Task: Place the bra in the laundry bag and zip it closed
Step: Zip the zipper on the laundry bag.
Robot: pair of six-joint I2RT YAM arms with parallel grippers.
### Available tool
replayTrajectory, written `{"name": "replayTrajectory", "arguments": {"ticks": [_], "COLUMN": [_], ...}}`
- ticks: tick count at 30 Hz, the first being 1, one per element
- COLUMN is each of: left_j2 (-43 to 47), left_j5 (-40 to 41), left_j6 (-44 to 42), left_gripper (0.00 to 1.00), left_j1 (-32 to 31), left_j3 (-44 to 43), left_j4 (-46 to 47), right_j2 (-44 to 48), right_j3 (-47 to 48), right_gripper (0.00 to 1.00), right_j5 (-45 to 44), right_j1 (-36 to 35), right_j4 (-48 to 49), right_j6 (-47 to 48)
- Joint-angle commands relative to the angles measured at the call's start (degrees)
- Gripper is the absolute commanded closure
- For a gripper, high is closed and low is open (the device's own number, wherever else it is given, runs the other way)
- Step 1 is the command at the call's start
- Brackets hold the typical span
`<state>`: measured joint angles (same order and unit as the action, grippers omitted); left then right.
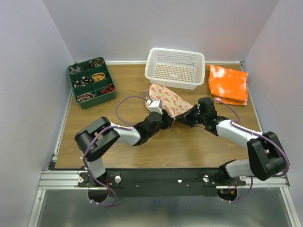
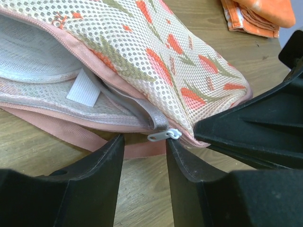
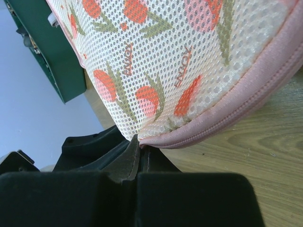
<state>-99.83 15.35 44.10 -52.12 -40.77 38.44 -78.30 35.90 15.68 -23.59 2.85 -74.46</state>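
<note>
My left gripper (image 2: 144, 142) stands partly open and holds nothing. The zipper pull (image 2: 164, 135) lies just ahead, between the fingertips and nearer the right-hand one. My right gripper (image 3: 139, 146) is clamped on the rim at the end of the laundry bag (image 2: 156, 52). The bag lies on the table (image 1: 189, 142) between both arms, its long axis running diagonally from left to right. The mouth gapes left of the pull. A grey fold (image 2: 128, 101) inside may be the bra; I cannot tell. Left arm judged nearer the pull.
</note>
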Motion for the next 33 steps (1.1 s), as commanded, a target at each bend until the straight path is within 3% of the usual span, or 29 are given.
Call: {"name": "replayTrajectory", "arguments": {"ticks": [1,3,10,19,24,25,28,31,33], "left_j2": [-1.1,-1.2,-1.1,0.6,2.8,3.0,3.2,3.2,3.0], "left_j5": [-2.2,-3.4,-3.7,-3.8,-4.1,-4.4,-5.2,-6.0,-6.7], "left_j6": [-2.6,-3.1,-3.8,-4.4,-4.8,-5.0,-5.2,-6.2,-7.1], "left_gripper": [0.5,0.5,0.78,1.0,1.0,0.97,0.75,0.63,0.63], "left_j1": [0.4,0.4,0.4,0.5,0.5,0.5,0.5,0.5,0.5], "left_j3": [-1.8,-1.8,-2.1,-2.0,-0.7,-0.6,0.4,0.7,0.6], "left_j4": [2.3,2.9,3.1,2.2,2.0,2.2,3.9,4.5,4.4], "right_j2": [0.4,0.2,-0.2,0.9,1.0,0.9,0.7,0.7,0.7], "right_j3": [1.7,1.6,1.4,0.9,0.7,0.6,0.7,0.7,0.7], "right_gripper": [0.99,0.99,0.99,0.99,0.99,0.99,0.99,0.99,0.99], "right_j5": [0.1,0.3,0.5,-0.4,-0.6,-0.6,-0.3,-0.4,-0.4], "right_j1": [-0.1,-0.1,0.0,-0.1,0.0,0.0,0.0,0.0,0.0], "right_j4": [-1.2,-0.9,-0.5,-1.4,-1.3,-1.2,-1.0,-1.3,-1.4], "right_j6": [1.2,1.2,1.2,1.3,1.3,1.3,1.3,1.4,1.6]}}
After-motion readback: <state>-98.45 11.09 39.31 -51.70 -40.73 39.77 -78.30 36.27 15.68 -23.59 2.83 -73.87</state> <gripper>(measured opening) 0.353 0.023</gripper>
